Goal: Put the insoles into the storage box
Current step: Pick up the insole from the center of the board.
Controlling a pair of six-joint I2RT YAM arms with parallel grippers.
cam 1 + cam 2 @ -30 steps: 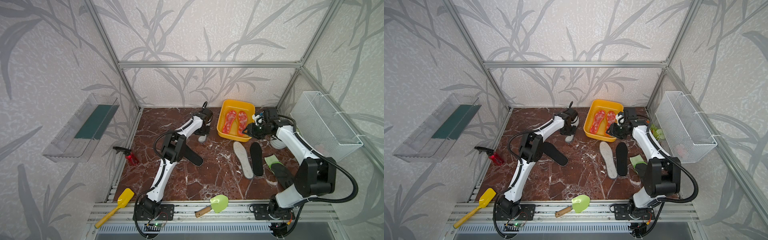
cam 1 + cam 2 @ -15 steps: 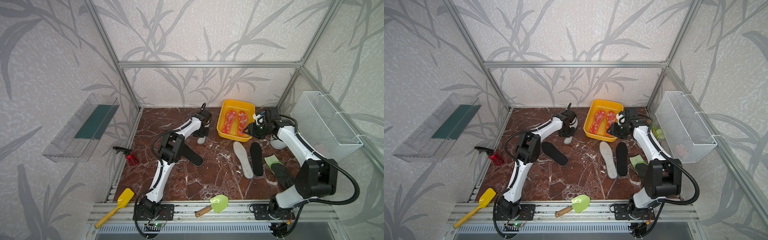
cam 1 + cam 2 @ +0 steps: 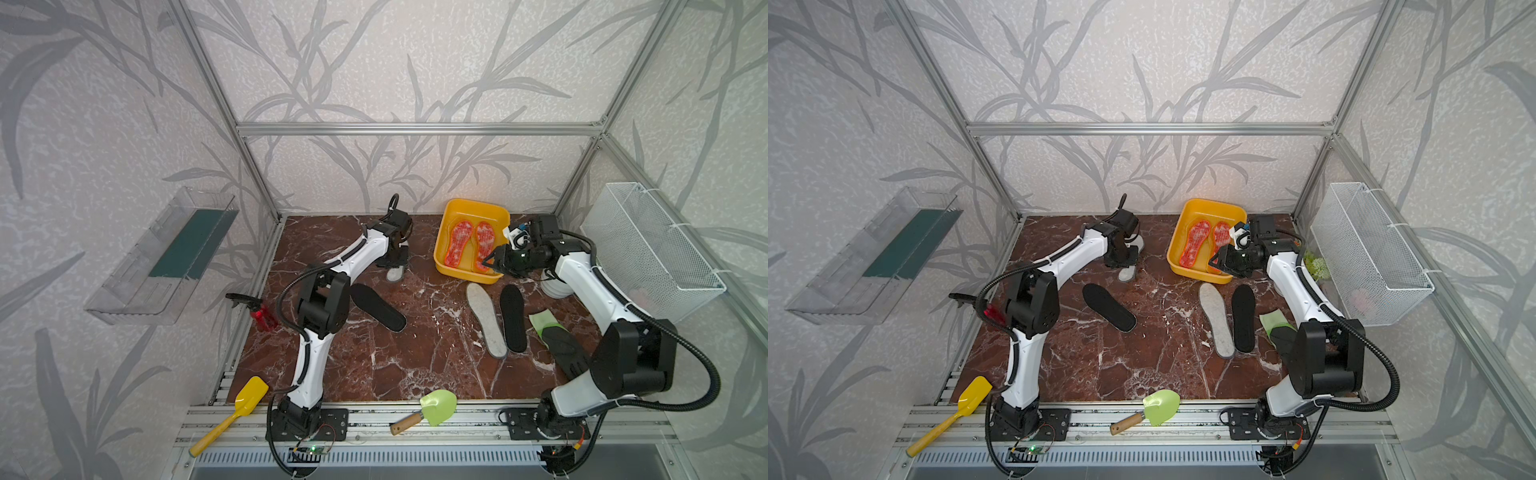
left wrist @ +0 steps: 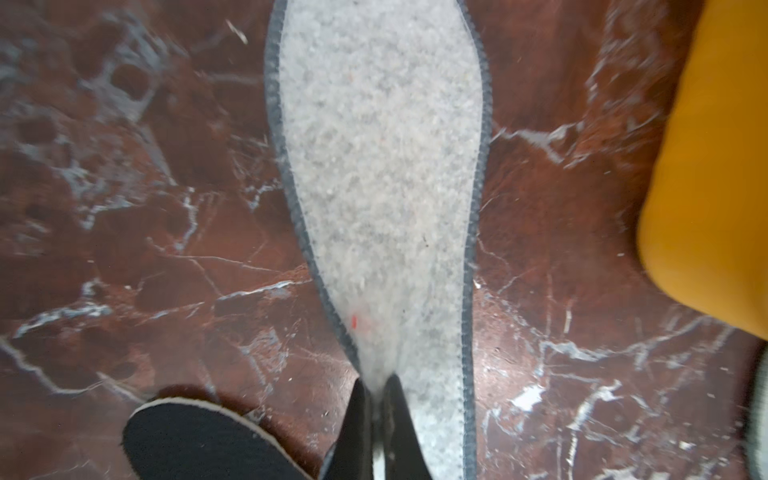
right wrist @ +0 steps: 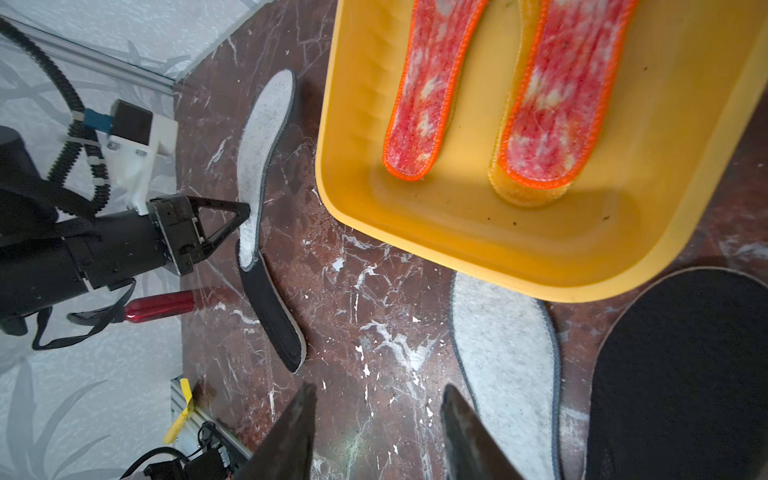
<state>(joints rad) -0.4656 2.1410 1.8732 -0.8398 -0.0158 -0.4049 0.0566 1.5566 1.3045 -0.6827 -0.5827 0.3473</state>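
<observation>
my left jaws are clenched on the long edge of a grey felt insole (image 4: 382, 166), toward its narrower end. in the left wrist view the two black tips sit pressed together with felt between them. that insole is over the bench (image 3: 415, 365), to the left of the yellow box (image 3: 471, 206) and apart from it. i cannot tell whether it is lifted clear of the marble. a black insole (image 3: 378, 307) lies flat near it, toward the front.

my right jaws are released and hold nothing. they hover at the near side of the box, close to the top of a second grey insole (image 3: 484, 320). that one lies flat on the bench with another black insole (image 3: 513, 318) just beside it on its right.

inside the box two red-and-white insoles (image 3: 457, 245) lie side by side along its length. a yellow-orange insole (image 5: 523, 193) peeks out from under the right-hand one.

off to the right a white wire basket (image 3: 648, 245) hangs on the wall. on the front rail rest a green trowel (image 3: 436, 407) and a yellow scoop (image 3: 249, 401).
</observation>
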